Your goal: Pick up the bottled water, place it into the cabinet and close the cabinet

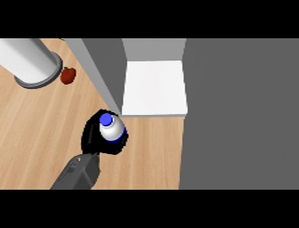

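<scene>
The bottled water (112, 127), white with a blue cap, is seen from above, just short of the cabinet's front left corner. My left hand (90, 137) is shut on it, its black fingers wrapping the bottle's left and near sides and hiding part of the body. The grey forearm (78, 173) comes in from the lower edge. The cabinet stands open, its white inner floor (153, 87) just beyond and to the right of the bottle. The right hand does not show.
A large grey panel (251, 116), apparently the open cabinet door, fills the right side. The cabinet's grey left wall (103, 67) runs toward the back. A white cylinder (27, 62) and a small red fruit (68, 75) sit on the wooden counter (27, 129).
</scene>
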You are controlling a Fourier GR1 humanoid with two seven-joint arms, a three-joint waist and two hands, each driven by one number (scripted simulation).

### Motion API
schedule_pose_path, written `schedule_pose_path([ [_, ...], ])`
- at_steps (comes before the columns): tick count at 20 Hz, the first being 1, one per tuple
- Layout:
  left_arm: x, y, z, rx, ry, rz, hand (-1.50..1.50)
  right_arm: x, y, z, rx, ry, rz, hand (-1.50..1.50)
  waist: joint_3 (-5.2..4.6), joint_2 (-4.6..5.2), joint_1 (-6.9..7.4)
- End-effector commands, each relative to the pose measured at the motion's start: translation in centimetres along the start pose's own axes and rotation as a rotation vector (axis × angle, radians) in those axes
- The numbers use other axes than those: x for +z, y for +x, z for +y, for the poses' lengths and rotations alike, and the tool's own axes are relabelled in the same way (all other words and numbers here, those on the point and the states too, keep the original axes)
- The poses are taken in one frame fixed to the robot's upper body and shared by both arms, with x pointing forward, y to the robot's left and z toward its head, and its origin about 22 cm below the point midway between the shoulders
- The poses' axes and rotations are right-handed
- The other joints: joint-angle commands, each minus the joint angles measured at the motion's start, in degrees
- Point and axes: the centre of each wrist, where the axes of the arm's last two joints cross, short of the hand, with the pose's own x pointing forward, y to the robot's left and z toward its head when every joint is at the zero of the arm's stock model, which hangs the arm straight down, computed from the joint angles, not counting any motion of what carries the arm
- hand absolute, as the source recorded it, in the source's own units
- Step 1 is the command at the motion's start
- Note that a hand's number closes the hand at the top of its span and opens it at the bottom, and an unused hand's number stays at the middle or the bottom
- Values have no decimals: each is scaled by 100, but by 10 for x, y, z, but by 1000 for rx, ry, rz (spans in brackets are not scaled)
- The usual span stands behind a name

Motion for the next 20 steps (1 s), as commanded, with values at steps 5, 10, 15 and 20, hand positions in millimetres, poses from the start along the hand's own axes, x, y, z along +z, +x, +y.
schedule_pose_path([
  [5,-41,32,-77,-132,-56,-52,150,-12,18,3,-19,-10,-47,-150,-6,37,-27],
  [10,-74,66,-125,-168,-42,-55,150,-6,21,-11,2,-22,-51,-150,-3,39,-65],
  [15,-100,83,-159,-291,-43,-59,150,-5,9,-11,16,-8,-53,-150,-4,53,-135],
  [20,-121,83,-156,-311,51,-15,150,-6,15,-12,-15,-9,-64,-150,-7,93,-207],
])
